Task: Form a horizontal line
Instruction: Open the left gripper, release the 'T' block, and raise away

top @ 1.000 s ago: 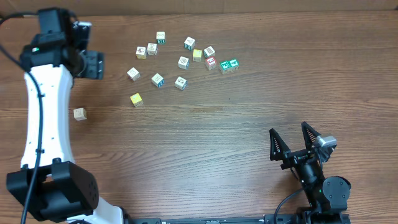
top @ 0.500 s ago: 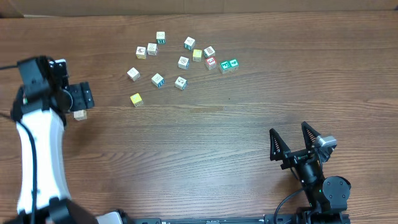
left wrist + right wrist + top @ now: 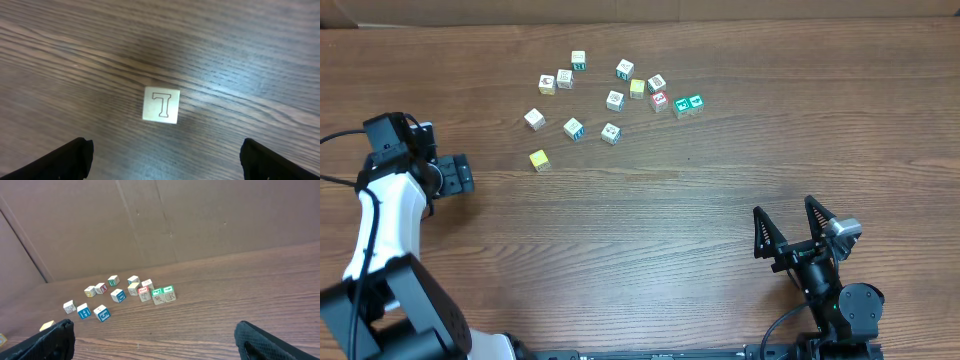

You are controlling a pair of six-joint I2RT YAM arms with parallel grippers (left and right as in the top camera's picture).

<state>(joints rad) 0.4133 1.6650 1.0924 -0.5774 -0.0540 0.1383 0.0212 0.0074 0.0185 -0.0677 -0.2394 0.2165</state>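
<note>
A whitish wooden cube marked with an L [image 3: 160, 105] lies alone on the table in the left wrist view. My left gripper [image 3: 162, 160] hovers over it, open, its dark fingertips [image 3: 75, 157] wide on either side and clear of it. From overhead the left gripper [image 3: 461, 175] covers that cube at the far left. The other small cubes lie scattered, among them a yellow cube [image 3: 539, 159] and whitish cubes [image 3: 574, 128]. No horizontal line shows. My right gripper [image 3: 788, 225] rests open and empty at the front right.
The cluster at the back holds a red cube [image 3: 659, 101] and two green cubes [image 3: 688, 104] side by side. In the right wrist view the cluster [image 3: 120, 295] sits far ahead, with a brown cardboard wall [image 3: 200, 220] behind the table.
My left arm has swung from the back left toward the front, and the gripper now sits over the lone cube, hiding it from overhead. The right arm has not moved.
</note>
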